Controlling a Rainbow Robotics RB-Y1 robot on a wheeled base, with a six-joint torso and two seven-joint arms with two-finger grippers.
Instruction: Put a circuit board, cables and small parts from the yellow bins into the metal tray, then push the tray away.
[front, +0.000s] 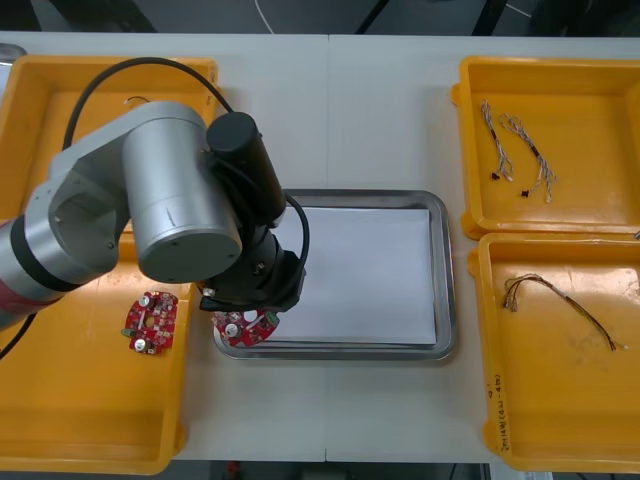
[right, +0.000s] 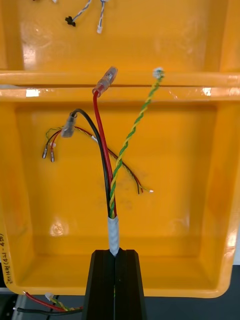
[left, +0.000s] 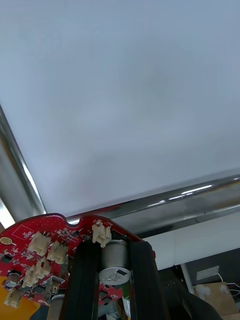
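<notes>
**Holding a circuit board (left: 45, 240) over the corner of the metal tray (front: 447, 300)**

The left gripper (left: 114, 252) is being kept closed on a metal can (left: 115, 265) that stands on the red board, with the fingers apart by the can's width. This raised part is probably being used because the flat disc offers little else to pinch. The board is being held at the tray's near left corner, partly across the rim, so the step in hand is judged to be setting it on the white inside.

The right gripper (right: 115, 255) is being kept pinched on a cable bundle (right: 114, 230) at its white-wrapped end. The wires are rising free above the near right yellow bin (right: 175, 200), where a loose cable (right: 67, 127) is lying.

The grip on the can is being shown by the left wrist view. The board's place against the tray is being shown by the front view, as is a second circuit board (front: 150, 322) lying in the near left yellow bin (front: 60, 420).
</notes>
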